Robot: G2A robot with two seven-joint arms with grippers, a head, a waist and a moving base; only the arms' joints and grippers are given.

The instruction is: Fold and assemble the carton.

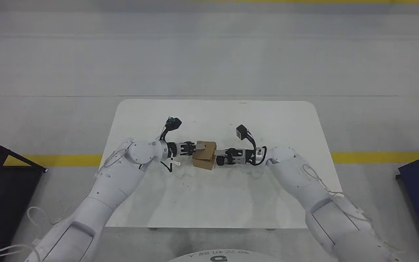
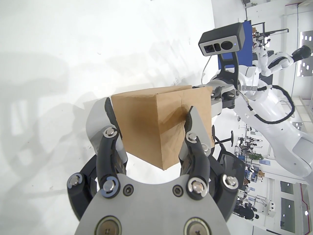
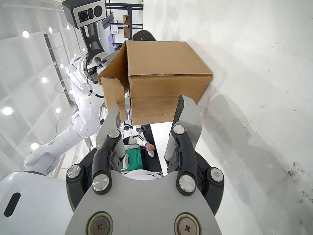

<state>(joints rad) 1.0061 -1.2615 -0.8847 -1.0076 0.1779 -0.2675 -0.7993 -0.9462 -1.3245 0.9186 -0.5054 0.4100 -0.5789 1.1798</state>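
Though the carton (image 1: 204, 156) is already squared into a box, one end flap (image 3: 111, 86) is open, so I judge that closing it remains. The count is one carton, two tools and one table (image 1: 262, 196). The left tool (image 2: 149, 107) is clamped across a carton corner. The right tool (image 3: 148, 103) has its fingers spread, the carton's open end just ahead of them.

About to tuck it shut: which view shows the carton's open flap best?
Right wrist view: the open flap swings out from the carton, its edge plain to see. Top view: carton small, flap unclear. Left wrist view: closed faces.
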